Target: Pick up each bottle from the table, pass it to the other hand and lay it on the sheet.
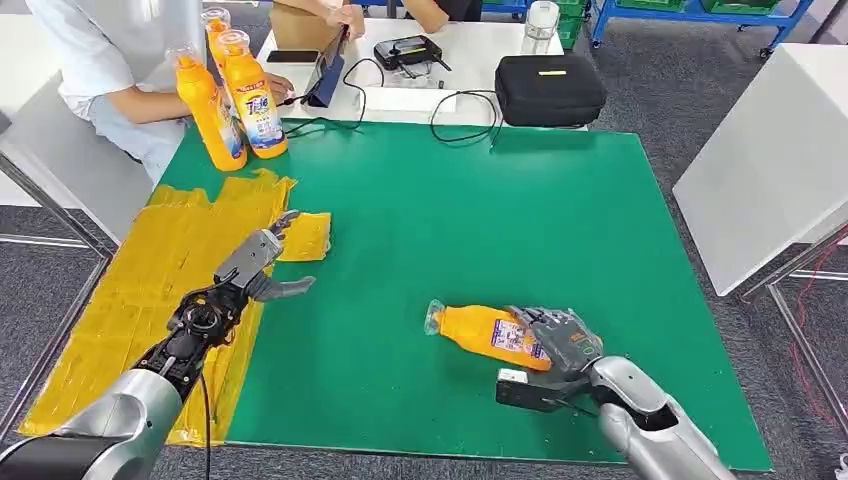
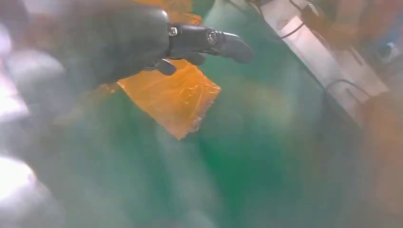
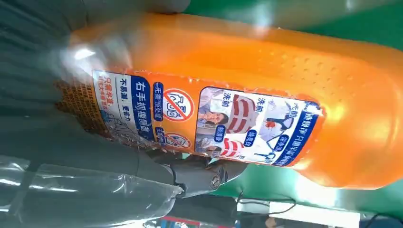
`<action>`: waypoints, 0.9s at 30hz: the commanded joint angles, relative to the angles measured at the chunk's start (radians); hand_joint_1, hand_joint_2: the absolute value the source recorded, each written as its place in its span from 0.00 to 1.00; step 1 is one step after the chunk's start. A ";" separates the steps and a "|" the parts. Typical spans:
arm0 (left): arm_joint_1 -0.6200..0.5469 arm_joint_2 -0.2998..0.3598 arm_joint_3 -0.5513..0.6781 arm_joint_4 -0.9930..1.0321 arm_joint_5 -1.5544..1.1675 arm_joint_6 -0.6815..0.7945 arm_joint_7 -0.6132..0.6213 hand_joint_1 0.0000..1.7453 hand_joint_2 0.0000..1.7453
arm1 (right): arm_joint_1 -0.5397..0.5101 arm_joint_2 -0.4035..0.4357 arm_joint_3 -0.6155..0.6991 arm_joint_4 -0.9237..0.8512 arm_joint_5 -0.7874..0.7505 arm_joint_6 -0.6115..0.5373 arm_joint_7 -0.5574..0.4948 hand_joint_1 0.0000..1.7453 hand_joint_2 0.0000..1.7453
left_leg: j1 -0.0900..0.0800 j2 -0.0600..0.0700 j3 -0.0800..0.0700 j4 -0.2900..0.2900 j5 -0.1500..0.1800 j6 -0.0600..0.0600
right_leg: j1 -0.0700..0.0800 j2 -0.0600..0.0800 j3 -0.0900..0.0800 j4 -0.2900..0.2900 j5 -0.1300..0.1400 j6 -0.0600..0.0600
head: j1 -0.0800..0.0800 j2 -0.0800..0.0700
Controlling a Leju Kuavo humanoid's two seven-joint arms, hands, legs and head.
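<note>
Here, seen from the robot's head, a green mat (image 1: 480, 250) covers the table, with a yellow sheet (image 1: 150, 270) spread along its left side. Toward the near right part of the mat an orange bottle (image 1: 485, 333) lies on its side, its cap pointing left. The robot's right hand (image 1: 560, 340) is wrapped around the bottle's base end, fingers closed over the labelled body; in the right wrist view the bottle (image 3: 247, 95) presses against the grey palm, its blue and white label facing the camera. The left hand (image 1: 268, 262) hovers over the inner edge of the yellow sheet, empty, with fingers spread apart and a thumb pointing right; the left wrist view shows dark fingers (image 2: 209, 40) stretched out above a corner of the sheet (image 2: 171, 97). At the far left corner of the mat three more orange bottles (image 1: 230, 95) stand upright, close together, beside a seated person's arm (image 1: 140, 105). A black case (image 1: 550, 88) rests on the white table beyond.
</note>
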 commanded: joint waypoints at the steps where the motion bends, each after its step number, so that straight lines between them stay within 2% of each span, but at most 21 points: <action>1: 0.008 -0.009 0.041 0.027 0.003 0.005 0.009 0.00 1.00 | 0.011 0.238 -0.161 -0.007 -0.057 -0.176 0.034 1.00 1.00 | 0.000 0.000 0.002 -0.002 0.000 -0.001 | 0.000 0.004 0.001 -0.002 0.000 -0.001 | 0.000 0.000; 7: 0.016 -0.037 0.049 0.005 0.017 -0.021 -0.004 0.00 1.00 | -0.024 0.342 -0.261 -0.124 -0.155 -0.288 0.007 1.00 1.00 | -0.001 -0.001 -0.005 -0.001 0.000 -0.002 | -0.001 0.005 -0.006 0.002 -0.001 -0.001 | -0.001 0.000; 13: 0.012 -0.074 0.021 -0.069 0.047 -0.086 0.010 0.00 1.00 | -0.070 0.427 -0.309 -0.083 -0.290 -0.321 -0.100 1.00 1.00 | -0.001 -0.005 -0.009 0.001 0.002 -0.001 | 0.000 -0.001 -0.008 0.003 -0.001 0.000 | 0.000 0.000; 18: 0.015 -0.074 0.018 -0.077 0.051 -0.086 0.014 0.00 1.00 | -0.068 0.427 -0.309 -0.083 -0.296 -0.323 -0.106 1.00 1.00 | -0.002 -0.008 -0.008 0.000 0.001 -0.001 | -0.002 0.001 -0.006 0.003 -0.002 -0.001 | 0.000 0.000; 21: 0.020 -0.092 0.027 -0.105 0.110 -0.155 0.017 0.00 1.00 | -0.083 0.459 -0.317 -0.067 -0.334 -0.336 -0.141 1.00 1.00 | -0.002 -0.008 -0.008 -0.001 0.001 -0.001 | -0.002 -0.001 -0.007 0.002 -0.002 -0.001 | 0.000 0.000; 22: 0.034 -0.106 0.029 -0.152 0.170 -0.243 -0.002 0.00 1.00 | -0.092 0.480 -0.323 -0.054 -0.385 -0.325 -0.171 1.00 1.00 | -0.002 -0.008 -0.009 0.000 0.001 -0.002 | -0.002 -0.001 -0.007 0.002 -0.002 -0.001 | 0.000 0.000; 25: 0.083 -0.115 -0.022 -0.298 0.249 -0.280 0.068 0.00 1.00 | -0.117 0.500 -0.308 -0.010 -0.450 -0.300 -0.207 1.00 1.00 | -0.002 -0.007 -0.009 0.000 0.001 -0.001 | -0.002 0.000 -0.008 0.003 -0.002 -0.001 | 0.000 0.000; 27: 0.083 -0.115 -0.022 -0.298 0.249 -0.280 0.068 0.00 1.00 | -0.117 0.500 -0.308 -0.010 -0.450 -0.300 -0.207 1.00 1.00 | -0.002 -0.007 -0.010 0.000 0.001 -0.001 | -0.002 0.000 -0.008 0.002 -0.002 0.000 | 0.000 0.000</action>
